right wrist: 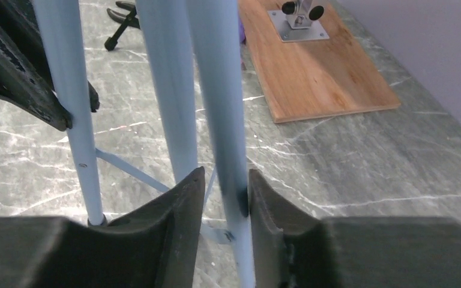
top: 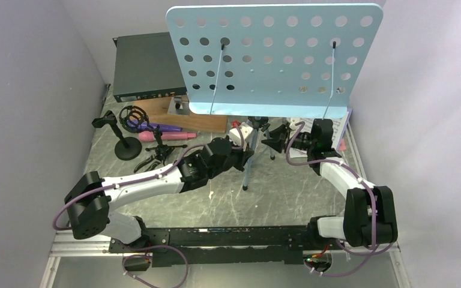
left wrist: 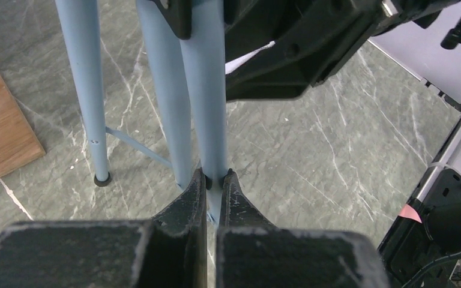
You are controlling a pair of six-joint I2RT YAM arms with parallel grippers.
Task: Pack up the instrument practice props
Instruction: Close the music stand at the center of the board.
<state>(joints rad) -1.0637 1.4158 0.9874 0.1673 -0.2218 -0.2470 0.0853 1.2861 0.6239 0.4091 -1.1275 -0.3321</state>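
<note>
While your left jaws are pressed almost together, pinching one leg (left wrist: 207, 90) of the light-blue music tripod (top: 273, 57) low down, your right jaws stand part spread around what looks like a different leg (right wrist: 219, 90). One pad (right wrist: 264, 204) touches that leg. On the other side, toward the other two legs, a gap remains, so you do not yet have a grip there.

The tripod stands upright at the middle of the grey marbled surface (top: 288, 198), with its perforated tray high over both wrists. Your left arm (top: 150, 180) reaches in from the near left and your right arm (top: 342, 174) from the right, so both are at the legs.

The relation to watch is the right-hand leg. Its long axis runs nearly upright, leaning slightly, and crosses the line between your right pads. It already sits inside the jaws but off-centre, against one pad. Closing squarely should take it, though I judge the leg may be pushed sideways first. The tray makes the stand top-heavy, so keep the left pinch firm.

The pink toy microphone (top: 168, 137) and round-base mic holder (top: 126, 147) lie far left beside the brown wooden board (right wrist: 324, 72), untouched.
</note>
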